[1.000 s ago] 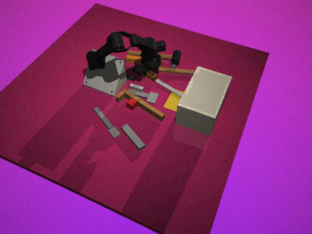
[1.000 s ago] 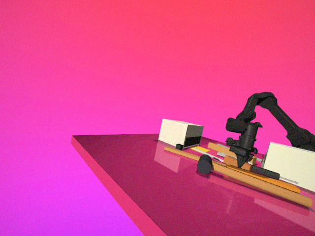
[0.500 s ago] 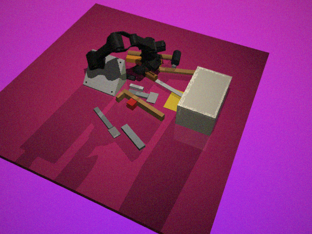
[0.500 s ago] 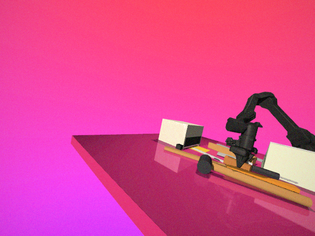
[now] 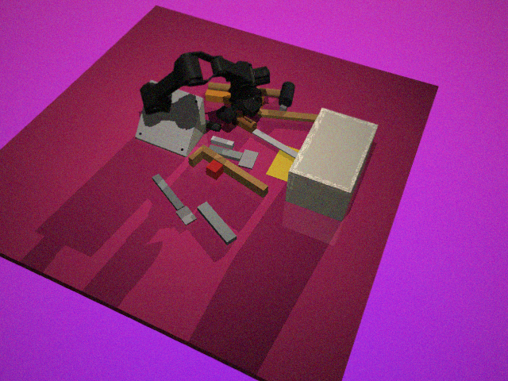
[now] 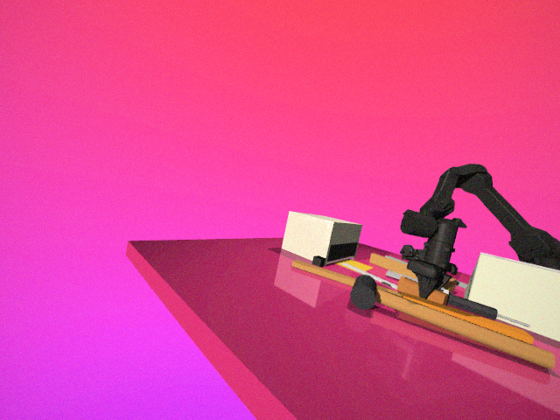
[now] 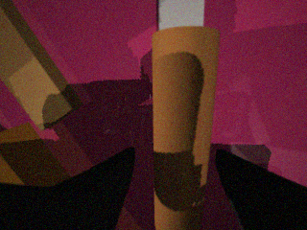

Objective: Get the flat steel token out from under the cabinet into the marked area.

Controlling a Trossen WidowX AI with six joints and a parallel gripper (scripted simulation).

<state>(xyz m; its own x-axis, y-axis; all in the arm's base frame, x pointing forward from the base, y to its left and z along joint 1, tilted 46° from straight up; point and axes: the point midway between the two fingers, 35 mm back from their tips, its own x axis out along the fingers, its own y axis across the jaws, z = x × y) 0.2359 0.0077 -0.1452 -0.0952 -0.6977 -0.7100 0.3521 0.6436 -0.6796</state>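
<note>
The cabinet (image 5: 332, 148) (image 6: 307, 234) is a pale box with a dark opening (image 6: 342, 251) low in its front. A yellow marked area (image 5: 279, 167) (image 6: 361, 265) lies in front of it. The token cannot be made out. A tool with a thick orange-brown handle (image 5: 248, 124) (image 7: 179, 105) and a flat grey blade (image 5: 272, 142) (image 7: 181, 13) lies with its blade over the yellow area, towards the cabinet; its tip is hidden. My gripper (image 7: 175, 154) (image 6: 430, 289) is open, its fingers on either side of the handle, with gaps between.
A black-headed mallet (image 5: 286, 94) (image 6: 364, 291) and a wooden bar (image 5: 289, 115) lie beside the tool. On its other side are an L-shaped wooden stick (image 5: 242, 172), a red cube (image 5: 214, 169), a grey flat-ended tool (image 5: 248, 159) and several grey pieces. The arm's base is behind.
</note>
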